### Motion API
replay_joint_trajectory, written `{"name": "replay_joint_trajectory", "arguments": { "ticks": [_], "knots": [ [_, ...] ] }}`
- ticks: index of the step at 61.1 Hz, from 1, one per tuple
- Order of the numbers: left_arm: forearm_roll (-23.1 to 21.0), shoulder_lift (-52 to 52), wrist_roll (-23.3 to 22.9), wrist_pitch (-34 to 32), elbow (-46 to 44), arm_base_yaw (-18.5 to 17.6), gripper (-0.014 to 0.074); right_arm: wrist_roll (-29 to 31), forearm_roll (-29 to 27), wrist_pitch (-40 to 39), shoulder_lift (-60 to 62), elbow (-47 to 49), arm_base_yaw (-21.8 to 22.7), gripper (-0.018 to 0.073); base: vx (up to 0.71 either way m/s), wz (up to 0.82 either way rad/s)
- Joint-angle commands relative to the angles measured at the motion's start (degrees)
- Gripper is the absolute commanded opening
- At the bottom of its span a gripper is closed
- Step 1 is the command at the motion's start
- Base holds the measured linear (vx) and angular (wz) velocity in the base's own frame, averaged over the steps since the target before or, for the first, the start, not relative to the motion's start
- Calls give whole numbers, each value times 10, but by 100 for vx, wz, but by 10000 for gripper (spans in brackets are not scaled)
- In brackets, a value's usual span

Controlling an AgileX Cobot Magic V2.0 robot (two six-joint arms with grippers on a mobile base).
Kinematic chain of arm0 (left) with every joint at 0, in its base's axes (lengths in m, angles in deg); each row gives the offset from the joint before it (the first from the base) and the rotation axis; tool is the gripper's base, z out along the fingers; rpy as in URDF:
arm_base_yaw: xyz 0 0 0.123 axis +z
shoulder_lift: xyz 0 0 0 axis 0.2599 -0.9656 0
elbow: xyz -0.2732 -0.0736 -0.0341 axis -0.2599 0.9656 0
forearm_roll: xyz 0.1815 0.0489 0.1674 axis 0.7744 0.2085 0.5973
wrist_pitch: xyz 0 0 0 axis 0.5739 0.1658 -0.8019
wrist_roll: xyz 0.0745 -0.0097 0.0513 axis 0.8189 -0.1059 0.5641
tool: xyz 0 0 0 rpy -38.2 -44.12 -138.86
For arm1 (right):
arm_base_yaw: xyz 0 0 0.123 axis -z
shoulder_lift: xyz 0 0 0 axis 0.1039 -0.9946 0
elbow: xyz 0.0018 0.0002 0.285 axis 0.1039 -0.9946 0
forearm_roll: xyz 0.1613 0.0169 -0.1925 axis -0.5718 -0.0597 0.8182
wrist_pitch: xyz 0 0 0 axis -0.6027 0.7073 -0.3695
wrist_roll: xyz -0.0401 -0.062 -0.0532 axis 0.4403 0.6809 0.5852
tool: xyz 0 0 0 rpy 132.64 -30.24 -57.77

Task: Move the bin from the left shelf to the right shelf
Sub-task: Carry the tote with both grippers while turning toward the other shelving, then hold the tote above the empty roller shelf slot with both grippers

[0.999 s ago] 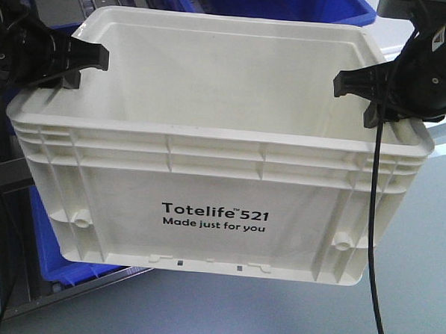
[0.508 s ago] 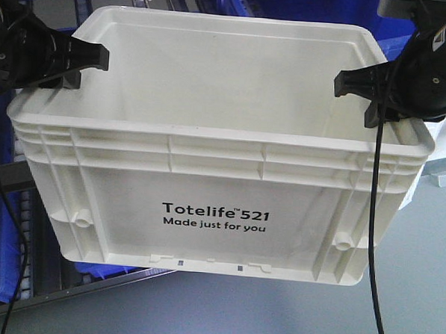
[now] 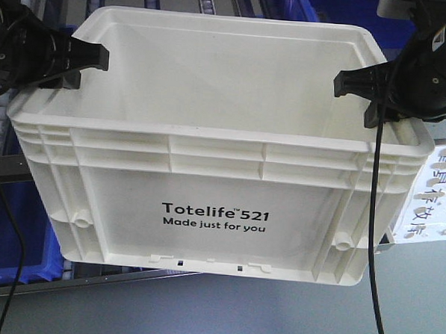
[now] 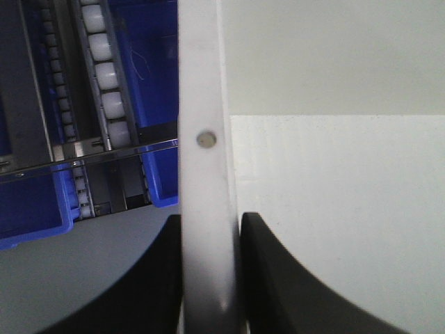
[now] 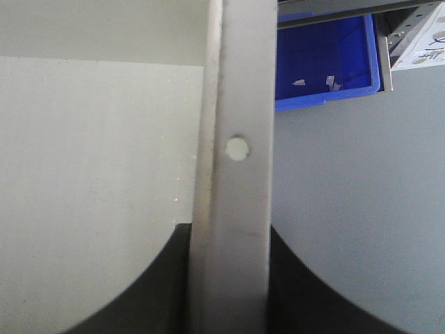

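The bin [image 3: 215, 174], a large white tote printed "Totelife 521", hangs in the air and fills the front view. My left gripper [image 3: 90, 59] is shut on its left rim, and my right gripper [image 3: 354, 83] is shut on its right rim. In the left wrist view the black fingers [image 4: 163, 285] pinch the white rim [image 4: 201, 104] from both sides. The right wrist view shows the same hold on the rim [image 5: 236, 83]. Behind the bin stands the right shelf, a grey rack with white rollers [image 4: 104, 76] and a silver front rail [image 4: 90, 149].
Blue bins sit on the rack at lower left [image 3: 10, 231] and behind the right rim [image 5: 323, 59]. A white label card with printed characters [image 3: 435, 193] hangs at the right edge. Grey floor [image 3: 215, 316] lies below the bin.
The rack and blue bins behind the tote have slid across the view and the white label card has come in at the right. The bin and both grippers hold the same pose.
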Motion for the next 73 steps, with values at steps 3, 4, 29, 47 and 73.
{"name": "replay_joint_trajectory", "arguments": {
  "ticks": [3,4,29,47,73],
  "knots": [
    [35,26,7,-38,-20,0,61,-2,41,-41,31,23,5,2,2,26],
    [35,26,7,-38,-20,0,61,-2,41,-41,31,23,5,2,3,26],
    [35,26,7,-38,-20,0,61,-2,41,-41,31,23,5,2,4,18],
    [35,26,7,-37,-20,0,61,-2,41,-41,31,23,5,2,10,9],
    [35,26,7,-38,-20,0,61,-2,41,-41,31,23,5,2,15,6]
  ]
}}
